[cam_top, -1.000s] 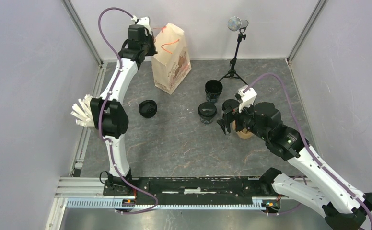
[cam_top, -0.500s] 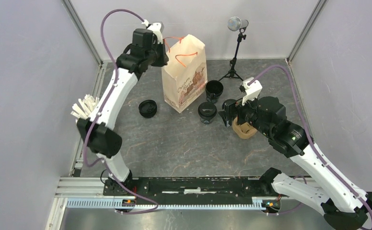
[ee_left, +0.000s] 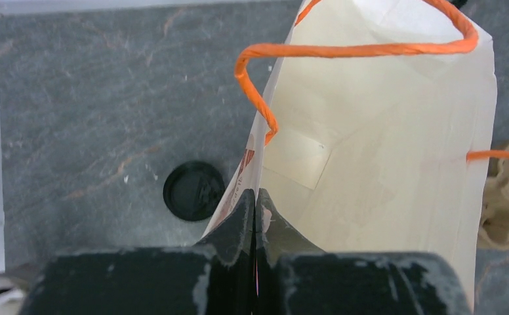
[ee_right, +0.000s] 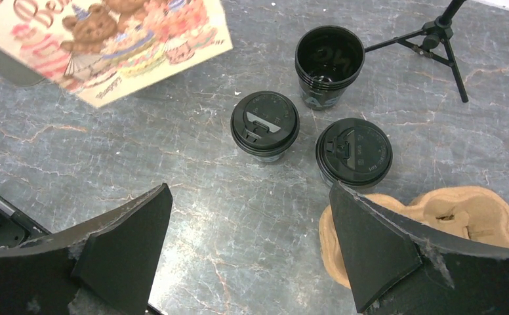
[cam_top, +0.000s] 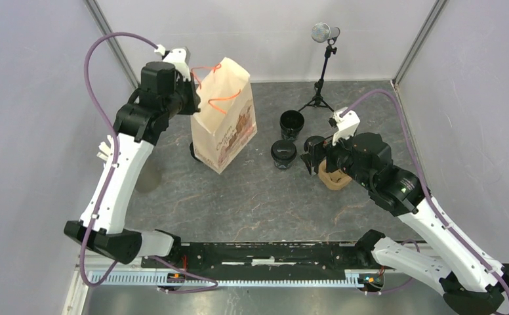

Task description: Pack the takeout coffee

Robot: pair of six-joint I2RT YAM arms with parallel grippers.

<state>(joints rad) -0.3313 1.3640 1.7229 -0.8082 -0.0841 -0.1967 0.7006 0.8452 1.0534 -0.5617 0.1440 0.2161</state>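
Left gripper point(ee_left: 256, 200): your jaws are pinched together on the near rim of the paper bag point(ee_left: 383, 164), which hangs tilted from that hold.
Right gripper point(ee_right: 248, 190): your jaws are spread wide and hold nothing, hovering well above the table point(ee_right: 193, 170).
Coffee: two lidded cups stand upright just ahead of the right gripper, the nearer lidded cup point(ee_right: 265, 123) almost centred between the fingers and the right-hand lidded cup point(ee_right: 354, 151) just beside the pulp carrier point(ee_right: 462, 220).
Axis: both cups are vertical, lids up, so you would need a sideways close around the wall.
Nearer arm: the right; the left is occupied with the bag, well to the left of the cups.
Bag contents: no cup shows inside as far as the left wrist view reaches.
Carrier: the wells that show are empty.
Other: an unlidded black cup point(ee_right: 329, 58) stands behind the pair; a black round lid point(ee_left: 193, 190) lies beside the bag, and I cannot tell whether a cup sits under it.
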